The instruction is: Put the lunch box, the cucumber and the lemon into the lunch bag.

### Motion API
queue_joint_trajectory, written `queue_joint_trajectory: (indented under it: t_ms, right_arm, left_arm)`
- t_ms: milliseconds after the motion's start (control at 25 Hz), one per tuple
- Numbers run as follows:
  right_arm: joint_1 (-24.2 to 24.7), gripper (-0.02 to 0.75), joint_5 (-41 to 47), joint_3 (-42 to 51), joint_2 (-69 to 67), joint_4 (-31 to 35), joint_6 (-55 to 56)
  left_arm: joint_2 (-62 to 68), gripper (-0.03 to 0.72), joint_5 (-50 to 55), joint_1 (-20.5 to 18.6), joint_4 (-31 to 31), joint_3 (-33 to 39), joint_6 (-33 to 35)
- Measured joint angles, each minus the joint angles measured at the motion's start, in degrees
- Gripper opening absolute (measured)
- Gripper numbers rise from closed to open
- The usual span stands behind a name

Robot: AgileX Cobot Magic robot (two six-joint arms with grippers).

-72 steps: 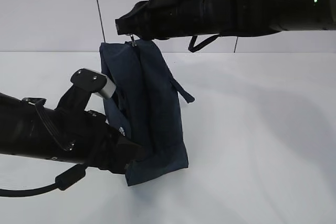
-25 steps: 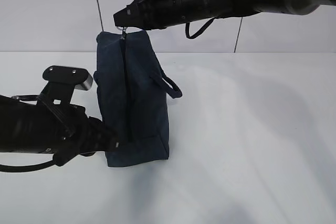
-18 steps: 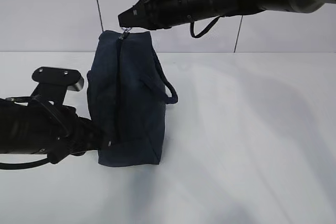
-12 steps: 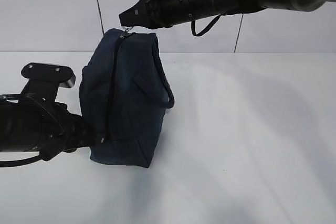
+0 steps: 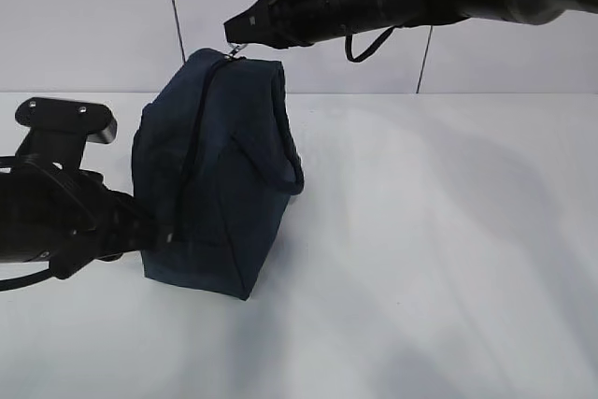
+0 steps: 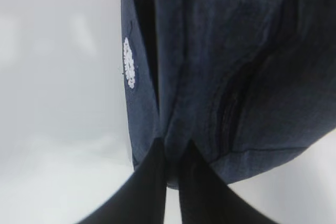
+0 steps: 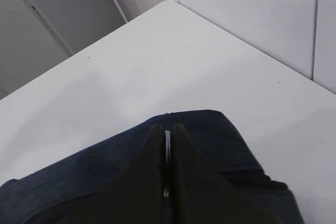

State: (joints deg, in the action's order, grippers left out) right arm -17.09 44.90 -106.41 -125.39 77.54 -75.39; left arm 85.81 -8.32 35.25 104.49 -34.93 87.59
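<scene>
Bag (image 5: 210, 175) standing tilted on counter (image 5: 439, 231), zipper closed. Left hand (image 6: 172, 167) clamped on fabric at lower corner. Right hand (image 7: 168, 140) pinched on ring pull (image 7: 167, 148) at top.

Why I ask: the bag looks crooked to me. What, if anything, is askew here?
The lunch bag leans instead of sitting flat: the right gripper holds its zipper ring at the top, while the left gripper pinches fabric low on its side. Nothing looks spilled or damaged.
</scene>
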Motion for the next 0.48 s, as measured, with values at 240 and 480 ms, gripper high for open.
queue_joint_trajectory:
  t_ms: [240,480]
  right_arm:
    - [1.66,0.02,0.0,-3.62,-2.32,0.11,0.0]
    - [2.79,0.02,1.1,-7.3,-5.68,1.33,0.12]
  left_arm:
    - [-0.99,0.012,-0.03,0.0,0.1,0.12,0.11]
    - [-1.12,0.012,-0.03,0.0,0.1,1.5,0.18]
